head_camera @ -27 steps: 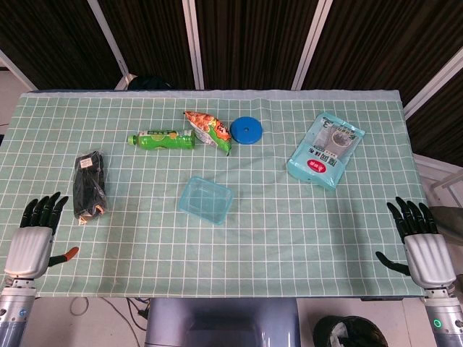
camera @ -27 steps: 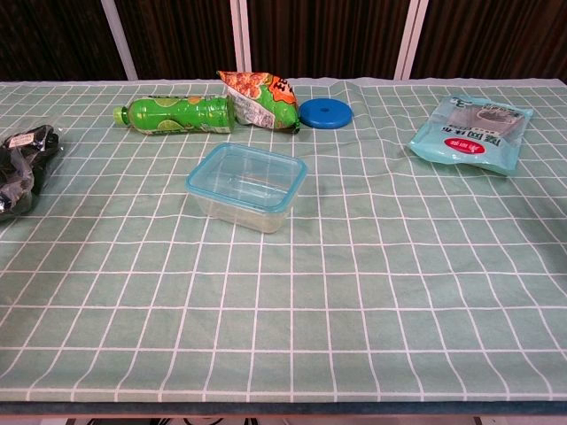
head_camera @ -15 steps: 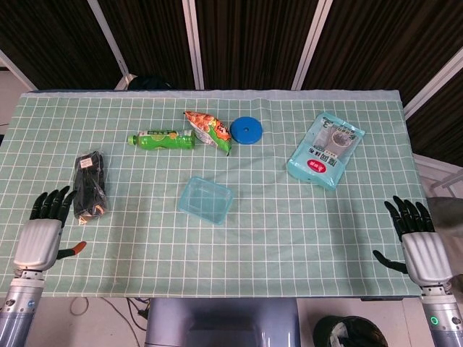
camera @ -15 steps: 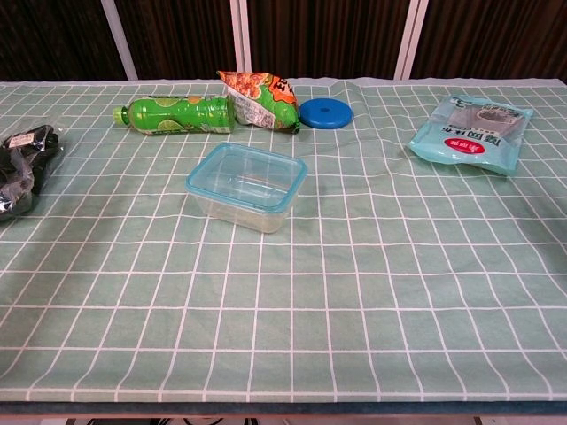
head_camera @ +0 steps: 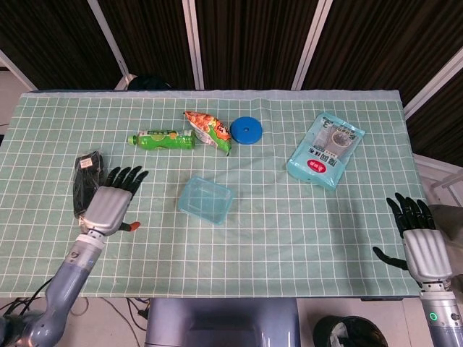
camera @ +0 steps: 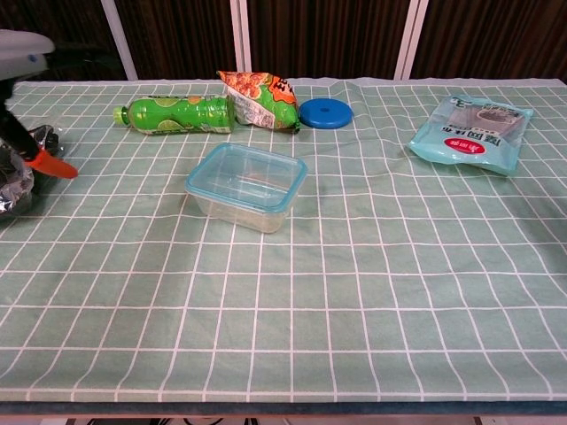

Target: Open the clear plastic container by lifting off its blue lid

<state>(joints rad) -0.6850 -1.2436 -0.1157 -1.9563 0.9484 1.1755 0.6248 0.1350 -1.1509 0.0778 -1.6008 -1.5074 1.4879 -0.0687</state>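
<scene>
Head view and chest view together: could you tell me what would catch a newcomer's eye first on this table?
Probably the clear plastic container with its blue lid, alone near the middle of the green checked tablecloth. Next, the left hand hovering open over the cloth, beside a black packet near the left edge. Behind the container lie a green bottle, a snack bag and a blue disc.

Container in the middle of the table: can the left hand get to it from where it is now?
Probably yes. The left hand is open above the cloth beside the black packet, and only bare tablecloth lies between it and the container. The bottle and snack bag lie farther back, out of that line.
</scene>
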